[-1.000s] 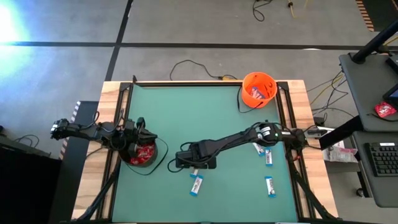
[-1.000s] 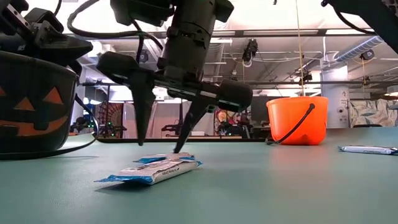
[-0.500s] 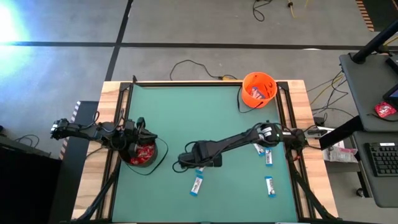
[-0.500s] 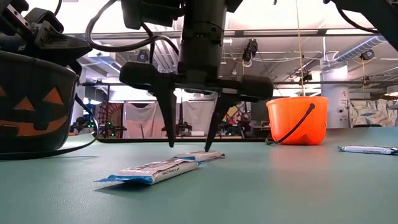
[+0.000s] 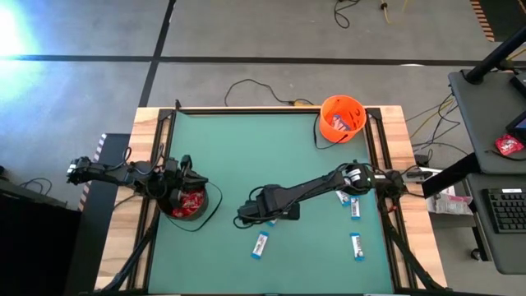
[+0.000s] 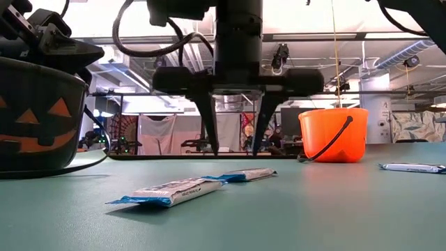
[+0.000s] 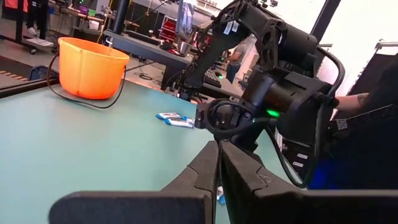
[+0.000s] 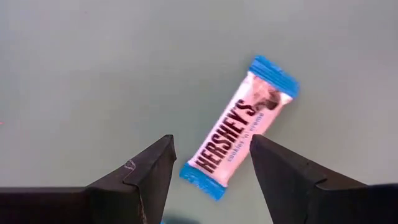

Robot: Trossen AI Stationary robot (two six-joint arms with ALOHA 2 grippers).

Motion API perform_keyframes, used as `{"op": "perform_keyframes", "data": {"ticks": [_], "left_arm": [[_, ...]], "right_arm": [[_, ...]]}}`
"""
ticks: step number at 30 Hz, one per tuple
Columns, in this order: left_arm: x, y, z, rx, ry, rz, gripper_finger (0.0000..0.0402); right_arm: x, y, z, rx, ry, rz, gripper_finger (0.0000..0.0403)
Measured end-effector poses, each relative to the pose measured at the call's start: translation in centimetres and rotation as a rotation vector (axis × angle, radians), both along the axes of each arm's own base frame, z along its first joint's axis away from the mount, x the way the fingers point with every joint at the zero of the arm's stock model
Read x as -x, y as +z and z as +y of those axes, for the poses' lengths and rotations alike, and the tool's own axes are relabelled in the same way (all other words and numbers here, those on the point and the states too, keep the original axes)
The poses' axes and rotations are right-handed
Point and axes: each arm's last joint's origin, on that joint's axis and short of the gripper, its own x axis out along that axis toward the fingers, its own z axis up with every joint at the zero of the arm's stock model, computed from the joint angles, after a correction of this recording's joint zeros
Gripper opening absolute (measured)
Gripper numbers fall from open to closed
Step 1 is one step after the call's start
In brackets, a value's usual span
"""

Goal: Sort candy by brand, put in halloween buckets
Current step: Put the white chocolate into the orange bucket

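The right gripper point(image 6: 234, 150) hangs over the middle of the green table point(image 5: 246, 156), pointing straight down, its two fingers point(image 8: 149, 168) spread apart with nothing between them. A white-and-blue bar point(image 8: 239, 137) lies flat on the mat right under it, set at a slant between the two fingertips, and from table height the tips stand just above the mat and behind that bar point(image 6: 240, 174), not touching it. A second bar point(image 6: 167, 192) point(image 5: 260, 244) lies nearer the front edge, close by; from above it shows just in front of the gripper. Over on the right side of the table there are more bars, two close together under the right arm point(image 5: 350, 203) and one nearer the front point(image 5: 357, 246). The orange bucket point(image 5: 342, 117) stands at the far right corner with wrappers inside it. On the left, the black bucket point(image 5: 191, 203) with its pumpkin face holds red packets point(image 5: 192, 201), and the left gripper point(image 7: 219, 177) sits over its left rim, jaws pressed together on nothing that can be seen.
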Motion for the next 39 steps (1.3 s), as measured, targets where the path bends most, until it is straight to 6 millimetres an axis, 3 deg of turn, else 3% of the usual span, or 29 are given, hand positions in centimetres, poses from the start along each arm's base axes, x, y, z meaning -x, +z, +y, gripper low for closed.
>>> {"op": "perform_keyframes", "data": {"ticks": [7, 19, 29, 39], "left_arm": [[0.0, 0.0, 0.0, 0.000, 0.000, 0.000, 0.0000], [0.0, 0.0, 0.0, 0.000, 0.000, 0.000, 0.0000], [0.0, 0.0, 0.0, 0.000, 0.000, 0.000, 0.0000], [0.0, 0.0, 0.0, 0.000, 0.000, 0.000, 0.0000]], "right_arm": [[1.0, 0.7, 0.3, 0.050, -0.085, 0.074, 0.0208], [0.4, -1.9, -0.2, 0.046, -0.252, 0.074, 0.0208], [0.2, -4.4, 0.7, 0.054, -0.345, 0.093, 0.0206], [0.5, -6.6, 1.9, 0.171, -0.345, 0.092, 0.0161]]}}
